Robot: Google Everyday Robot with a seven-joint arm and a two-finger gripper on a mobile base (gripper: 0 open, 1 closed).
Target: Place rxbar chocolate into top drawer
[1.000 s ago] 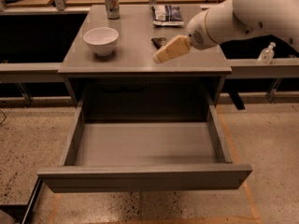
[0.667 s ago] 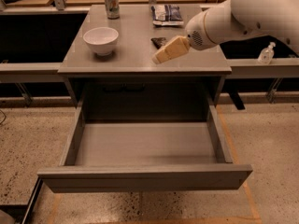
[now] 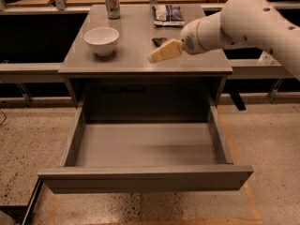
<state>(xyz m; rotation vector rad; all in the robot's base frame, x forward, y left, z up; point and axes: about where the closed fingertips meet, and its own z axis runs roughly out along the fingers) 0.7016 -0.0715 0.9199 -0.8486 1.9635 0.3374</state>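
grey, wide and shallow, the top drawer stands pulled out nearest me, above a speckled stone floor. over the grey table, my beige-tipped gripper hangs low near the front edge; i cannot tell its state. just behind it the small dark glossy rxbar chocolate lies on the tabletop. further back are a white bowl, a blue-and-white snack bag and a drink can, labels too small to read.

One bowl, can, bag, bar; claw above table

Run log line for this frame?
gripper: above table, beside rxbar chocolate | rxbar chocolate: on table | top drawer: open, bar not inside
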